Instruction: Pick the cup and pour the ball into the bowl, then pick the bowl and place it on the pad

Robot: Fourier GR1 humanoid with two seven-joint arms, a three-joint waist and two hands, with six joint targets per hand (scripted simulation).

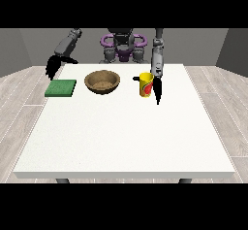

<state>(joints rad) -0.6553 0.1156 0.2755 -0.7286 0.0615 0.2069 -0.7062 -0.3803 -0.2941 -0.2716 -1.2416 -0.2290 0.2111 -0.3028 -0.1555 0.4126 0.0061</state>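
Cup [145, 84]: yellow, upright on table [126, 137], just beside the hand at the view's right [157, 89], on its thumb side. Fingers hang straight down past the cup's wall; a dark thumb tip shows at the far rim. Whether they touch the cup, I cannot tell. Looks light, stiff, smooth-walled, so likely slippery; best held around mid-wall, kept upright. Ball not visible. Bowl [102, 82] and pad [61, 88] lie well beyond the thumb. Other hand [53, 66] hangs above the pad, fingers drooping.
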